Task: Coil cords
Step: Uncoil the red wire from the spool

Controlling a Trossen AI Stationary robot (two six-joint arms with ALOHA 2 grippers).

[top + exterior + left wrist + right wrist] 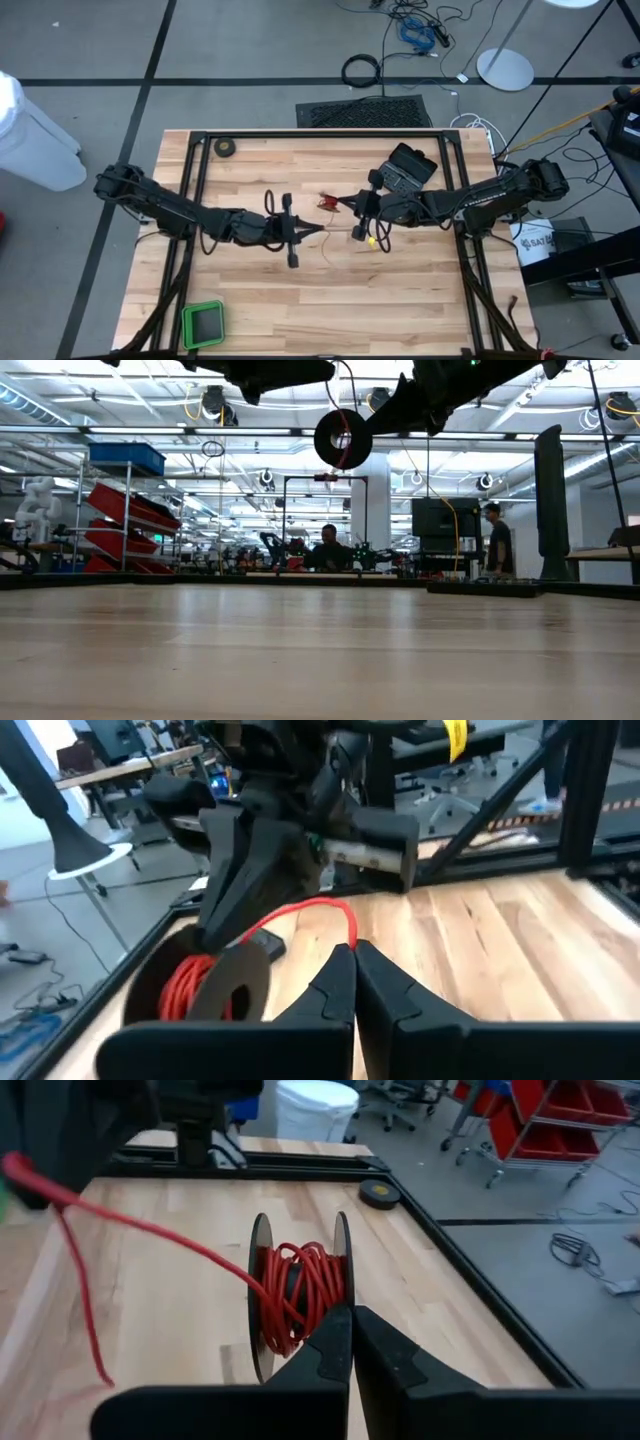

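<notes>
Mid-table, above the wood: right gripper (351, 1312) clenched on black reel (295, 1295) wound with red wire (150, 1230); left gripper (352, 952) at 9 o'clock, pinching the wire.

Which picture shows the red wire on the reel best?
The right wrist view: the wire is wound on the reel up close. The left wrist view shows part; the low view only the reel's side; the high view a tiny red bit.

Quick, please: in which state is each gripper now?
Left gripper: shut on the red wire.
Right gripper: shut on the reel.
</notes>
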